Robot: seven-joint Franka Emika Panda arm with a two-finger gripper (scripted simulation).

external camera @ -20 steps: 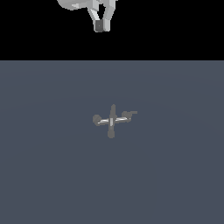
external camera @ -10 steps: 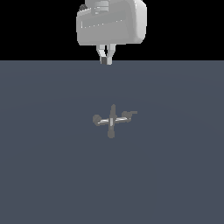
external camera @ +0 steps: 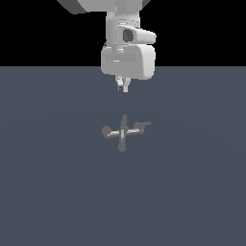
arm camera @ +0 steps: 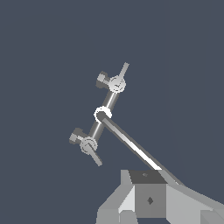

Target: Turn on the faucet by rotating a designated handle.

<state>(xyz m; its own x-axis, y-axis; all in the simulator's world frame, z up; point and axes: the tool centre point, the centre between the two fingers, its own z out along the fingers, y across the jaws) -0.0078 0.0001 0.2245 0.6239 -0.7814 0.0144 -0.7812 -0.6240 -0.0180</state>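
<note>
**Approach phase: gripper above faucet, no contact**

Dark grey floor (external camera: 48,192), black backdrop. Arm (external camera: 128,53) hangs vertical, wrist down; gripper (external camera: 123,85) tips nearly together, holding nothing. Faucet (external camera: 123,131) sits at the arm's 6 o'clock, well apart. Handle (external camera: 140,126) at faucet's 3 o'clock. Risk, judged: fixture is tiny; descent could hit the plain knob (external camera: 106,131) or miss the lever.

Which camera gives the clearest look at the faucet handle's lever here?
The wrist view: the faucet fills the frame's middle, and thin levers show at both knobbed ends of its cross bar. The exterior view shows the faucet tiny, with a lever discernible only at the handle on the exterior view's right.
</note>
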